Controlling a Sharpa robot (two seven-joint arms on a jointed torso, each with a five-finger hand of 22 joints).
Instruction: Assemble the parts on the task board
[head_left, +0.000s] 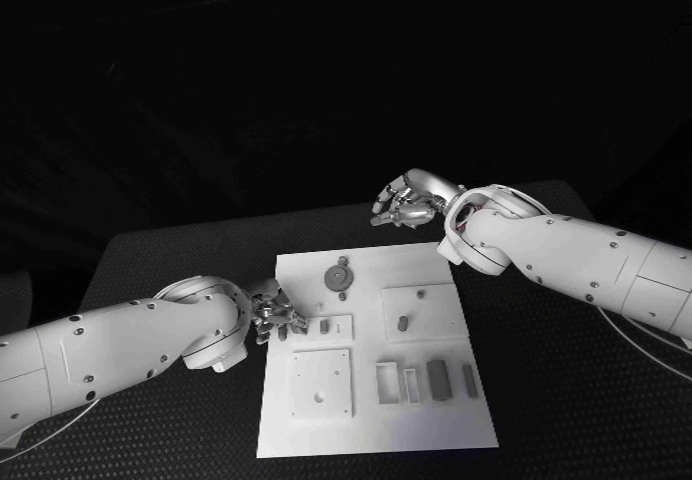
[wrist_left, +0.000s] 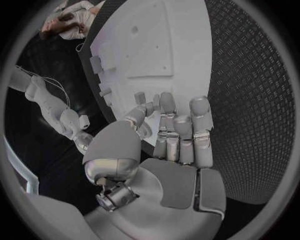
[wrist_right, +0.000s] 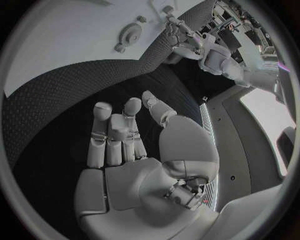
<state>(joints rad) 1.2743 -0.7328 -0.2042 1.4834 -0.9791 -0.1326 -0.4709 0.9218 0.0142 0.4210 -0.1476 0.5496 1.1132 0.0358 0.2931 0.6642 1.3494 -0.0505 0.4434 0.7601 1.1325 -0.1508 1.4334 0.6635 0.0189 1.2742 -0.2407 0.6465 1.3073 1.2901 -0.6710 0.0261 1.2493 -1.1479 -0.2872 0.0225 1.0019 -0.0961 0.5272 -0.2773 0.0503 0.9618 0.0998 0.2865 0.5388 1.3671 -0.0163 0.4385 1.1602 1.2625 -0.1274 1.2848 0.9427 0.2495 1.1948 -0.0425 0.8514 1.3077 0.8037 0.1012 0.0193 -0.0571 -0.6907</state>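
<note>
The white task board (head_left: 378, 428) lies in the middle of the black table. On it I see a round grey part (head_left: 340, 275) near the far edge, a small peg-like part (head_left: 402, 322) in a raised square, and dark oblong parts (head_left: 437, 380) on the right side. My left hand (head_left: 274, 312) hovers at the board's left edge, fingers curled partly shut, most likely on a small part; the left wrist view shows the left hand (wrist_left: 178, 132) pointing at the board (wrist_left: 178, 30). My right hand (head_left: 411, 198) is beyond the board's far edge, empty. In the right wrist view, the right hand (wrist_right: 125, 137) has curled fingers, with the board (wrist_right: 56, 45) ahead.
A square plate (head_left: 322, 382) with holes sits on the board's near left, and a rectangular frame (head_left: 389, 383) beside it. Black textured tabletop (head_left: 577, 400) surrounds the board. The right wrist view also catches the left hand (wrist_right: 182, 42) by the round part (wrist_right: 130, 35).
</note>
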